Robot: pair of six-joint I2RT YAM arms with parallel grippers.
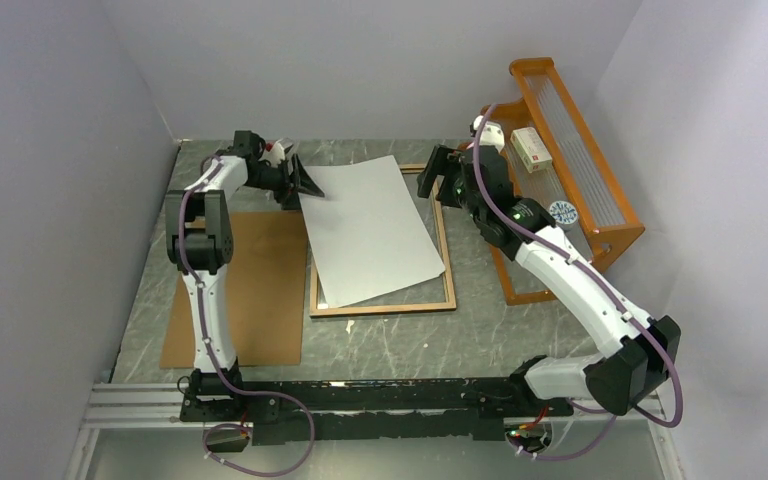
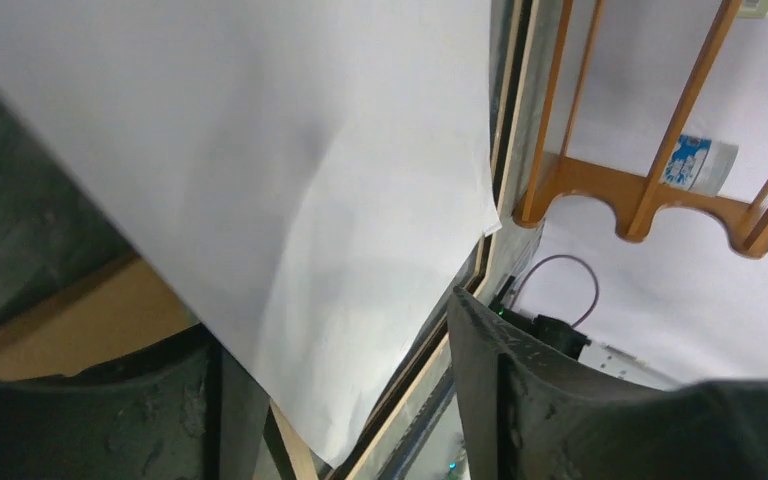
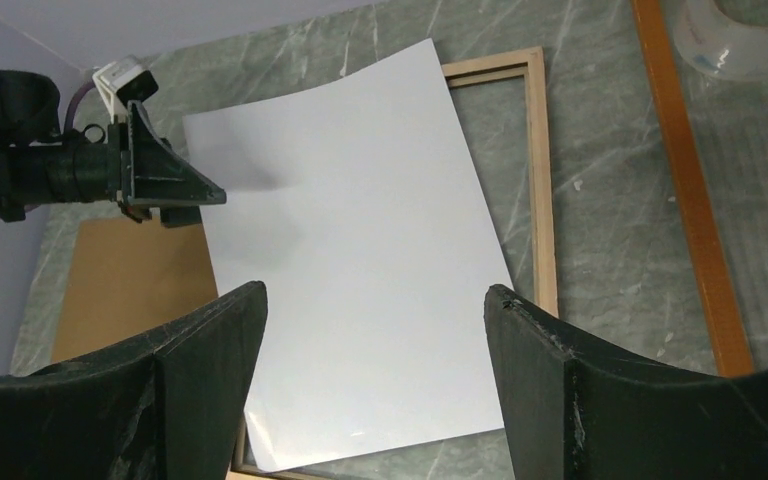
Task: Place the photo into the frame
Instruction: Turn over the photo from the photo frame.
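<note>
Left tool [image 1: 310, 186] at photo [image 1: 375, 230] corner, over frame [image 1: 385, 310]

A grey-green marbled table [image 1: 400, 340] is seen beneath both claws, shut in by plain pale lilac walls. The back wall [image 1: 360, 70] is set beyond the claws. One side wall [image 1: 50, 200] lies left of the left claw [image 1: 305, 185], and the other [image 1: 720, 200] lies right of the right claw [image 1: 432, 175]. Just right of the right claw an orange rack [image 1: 620, 245] is stood, with a small white box [image 1: 530, 148] and what may be a roll of tape [image 1: 563, 213] kept in it. Everything is lit softly and evenly.
</note>
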